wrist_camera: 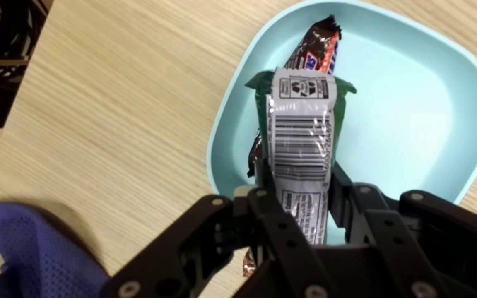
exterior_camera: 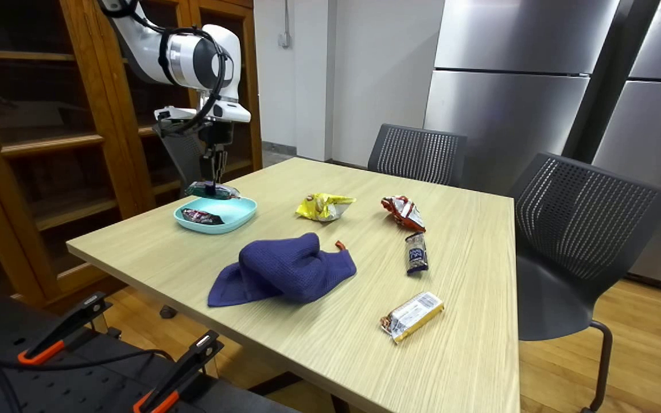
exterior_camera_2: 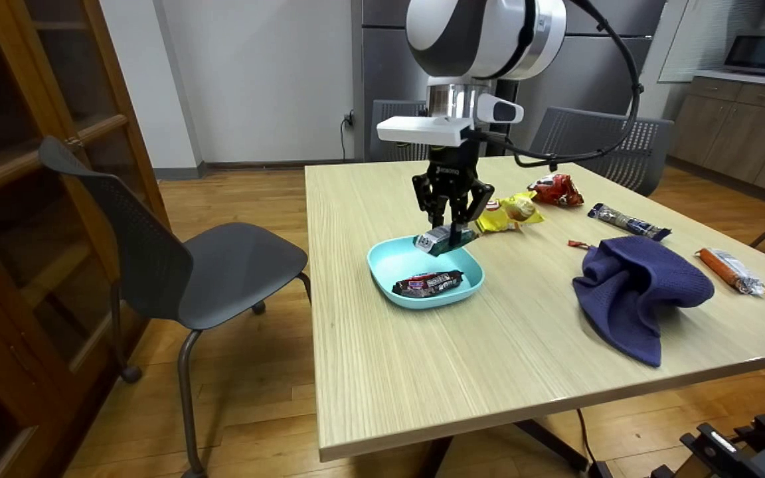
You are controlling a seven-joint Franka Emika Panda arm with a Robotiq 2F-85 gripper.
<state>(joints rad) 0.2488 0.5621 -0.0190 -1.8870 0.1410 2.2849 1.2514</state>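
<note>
Gripper fingers [wrist_camera: 340,193] are pinching a green-and-white wrapped bar [wrist_camera: 302,132] above the blue bowl [wrist_camera: 412,124], and you should be keeping it level, clear of the dark bar [wrist_camera: 315,45] lying near the bowl's edge.

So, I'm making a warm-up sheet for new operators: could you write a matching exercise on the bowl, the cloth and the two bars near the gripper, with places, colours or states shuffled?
Things
1. Green-and-white bar
2. Cloth
3. Brown-wrapped bar
4. Bowl

Places, colours, states
A. Lying inside the light turquoise dish
B. Light turquoise, with something lying in it
C. Held in the gripper
D. Purple-blue, crumpled on the table

Pairs: 1-C, 2-D, 3-A, 4-B
</note>
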